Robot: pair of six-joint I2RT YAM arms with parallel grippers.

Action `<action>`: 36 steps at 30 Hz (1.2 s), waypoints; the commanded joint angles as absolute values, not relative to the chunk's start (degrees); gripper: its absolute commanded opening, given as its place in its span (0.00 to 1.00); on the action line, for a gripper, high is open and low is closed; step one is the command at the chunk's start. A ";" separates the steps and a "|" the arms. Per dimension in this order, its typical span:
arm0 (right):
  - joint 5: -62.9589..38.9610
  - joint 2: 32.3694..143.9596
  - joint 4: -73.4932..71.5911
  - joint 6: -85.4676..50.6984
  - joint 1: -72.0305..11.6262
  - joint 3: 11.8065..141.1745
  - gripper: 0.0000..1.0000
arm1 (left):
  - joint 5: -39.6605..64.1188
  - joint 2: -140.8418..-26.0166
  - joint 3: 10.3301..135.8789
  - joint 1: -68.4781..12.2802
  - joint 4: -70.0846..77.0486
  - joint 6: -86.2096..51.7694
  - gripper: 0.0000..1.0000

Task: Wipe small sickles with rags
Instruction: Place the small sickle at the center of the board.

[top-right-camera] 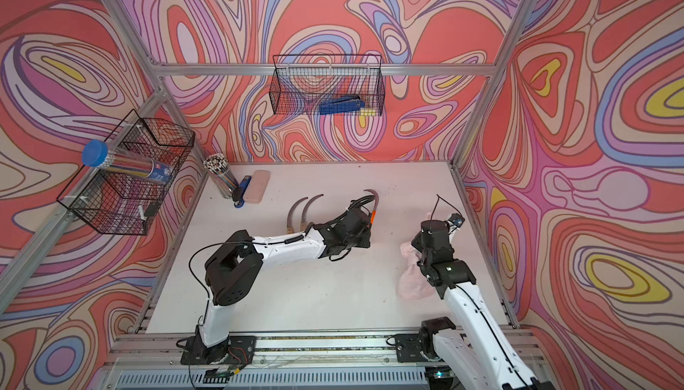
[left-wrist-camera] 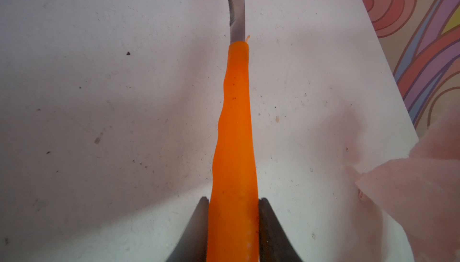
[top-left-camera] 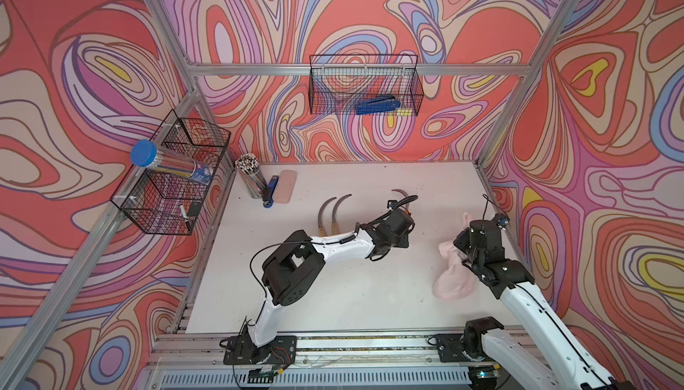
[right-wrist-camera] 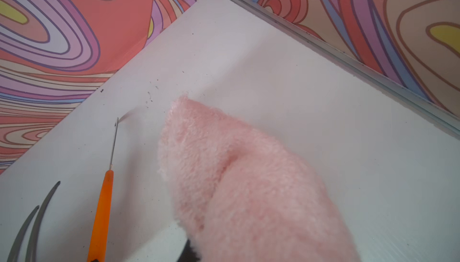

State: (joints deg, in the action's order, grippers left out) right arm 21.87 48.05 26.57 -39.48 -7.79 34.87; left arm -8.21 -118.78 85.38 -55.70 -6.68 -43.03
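Left gripper (left-wrist-camera: pixel 232 206) tight on orange sickle (left-wrist-camera: pixel 234 124) handle, blade tip cut off, right gripper (right-wrist-camera: pixel 190 252) closed on pink rag (right-wrist-camera: pixel 249 186), mostly hidden

orange-handled sickle (left-wrist-camera: pixel 234 148): bright orange handle clamped between the left fingers (left-wrist-camera: pixel 271 231), dark blade curving off its far end, over the table's (top-left-camera: pixel 333 295) middle.
wooden-handled sickles (top-left-camera: pixel 325 210): two, flat on the table left of its middle, side by side, dark blades curved alike, pale handles partly hidden.
rag (top-left-camera: pixel 453 284): pale pink, fluffy, bunched, pinched by the right fingers (right-wrist-camera: pixel 190 252), near the table's right edge.
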 commanded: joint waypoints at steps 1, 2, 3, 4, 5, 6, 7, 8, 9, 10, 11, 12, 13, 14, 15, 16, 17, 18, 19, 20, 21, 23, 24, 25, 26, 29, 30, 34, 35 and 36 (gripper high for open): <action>19.06 47.69 19.56 -36.68 -7.64 31.24 0.00 | -9.56 -122.43 87.22 -55.85 -8.01 -42.54 0.00; 18.33 47.42 17.11 -36.48 -7.65 29.66 0.00 | -9.49 -123.21 87.74 -55.85 -8.15 -42.54 0.00; 17.67 47.37 14.51 -36.62 -7.65 27.68 0.00 | -9.18 -123.94 88.42 -55.86 -8.37 -42.54 0.00; 17.16 47.37 14.98 -36.93 -7.65 28.14 0.00 | -8.57 -124.81 89.16 -55.86 -8.66 -42.54 0.00; 16.78 47.42 14.66 -35.69 -7.65 28.41 0.00 | -8.13 -125.34 89.76 -55.88 -8.99 -42.54 0.00; 17.07 47.54 14.30 -35.81 -7.65 28.05 0.00 | -7.71 -125.90 90.48 -55.82 -9.38 -42.54 0.00; 17.97 47.68 14.97 -36.44 -7.69 28.36 0.00 | -7.36 -126.31 90.97 -55.89 -9.64 -42.54 0.00; 18.24 47.82 14.85 -36.46 -7.65 28.33 0.00 | -6.98 -126.62 91.37 -55.86 -9.67 -42.39 0.00; 16.96 47.81 13.77 -36.31 -7.65 27.86 0.00 | -6.62 -126.89 91.56 -55.84 -9.55 -42.36 0.02; 16.38 47.81 12.75 -36.08 -7.65 27.49 0.00 | -6.30 -127.08 91.63 -55.81 -9.30 -42.36 0.04; 16.47 47.98 11.80 -36.07 -7.65 27.18 0.00 | -6.03 -127.30 91.71 -55.86 -9.03 -42.28 0.08; 16.45 48.30 10.55 -36.19 -7.69 26.53 0.00 | -5.73 -127.50 91.70 -55.86 -8.88 -42.36 0.12; 16.36 48.72 9.34 -36.33 -7.69 25.89 0.00 | -5.47 -127.68 91.83 -55.81 -8.88 -42.44 0.13; 16.34 49.56 8.39 -36.73 -7.65 25.52 0.00 | -5.12 -127.71 91.96 -55.81 -9.05 -42.53 0.17; 17.12 50.48 8.17 -36.73 -7.67 25.44 0.00 | -4.65 -127.71 91.98 -55.89 -9.05 -42.46 0.20; 17.87 51.61 7.32 -37.28 -7.65 25.13 0.00 | -4.41 -127.62 92.03 -55.82 -9.18 -42.32 0.23; 18.31 52.96 6.49 -37.59 -7.65 24.97 0.00 | -4.31 -127.37 92.06 -55.84 -9.47 -42.13 0.26; 18.37 54.10 6.56 -37.70 -7.65 25.61 0.00 | -4.14 -127.06 92.08 -55.82 -9.66 -41.82 0.29; 18.47 55.01 6.97 -37.47 -7.65 26.10 0.00 | -3.93 -126.72 92.02 -55.90 -9.83 -41.52 0.32; 18.75 55.56 6.94 -37.49 -7.65 26.37 0.00 | -3.95 -126.42 91.94 -55.86 -9.93 -41.19 0.37; 19.13 55.72 6.65 -37.36 -7.63 26.34 0.00 | -3.67 -126.06 91.78 -55.81 -9.80 -40.84 0.42; 19.17 55.04 6.18 -37.35 -7.65 25.77 0.00 | -3.49 -125.66 92.02 -55.87 -9.79 -40.44 0.51; 19.16 54.41 5.94 -37.24 -7.65 25.42 0.00 | -3.60 -125.47 92.38 -55.90 -10.08 -40.28 0.54; 19.37 53.86 5.78 -37.31 -7.65 25.09 0.00 | -3.46 -125.32 92.85 -55.83 -10.47 -40.06 0.58; 19.58 53.34 5.71 -37.37 -7.65 24.73 0.00 | -3.43 -125.08 93.45 -55.83 -11.07 -39.86 0.62; 19.35 53.23 5.15 -37.44 -7.65 24.35 0.00 | -2.44 -123.89 94.70 -55.86 -12.19 -38.95 0.67; 19.19 53.43 5.04 -37.40 -7.65 24.40 0.00 | -2.46 -122.96 94.71 -55.87 -12.65 -38.57 0.67; 18.66 54.06 4.65 -37.18 -7.65 24.55 0.00 | -3.53 -116.39 91.31 -55.81 -12.73 -37.25 0.67; 18.68 54.05 4.60 -37.18 -7.65 24.52 0.00 | -4.18 -113.62 89.31 -55.81 -12.31 -36.89 0.67; 18.73 54.12 4.61 -37.13 -7.65 24.61 0.00 | -4.84 -110.52 87.00 -55.84 -11.77 -36.48 0.67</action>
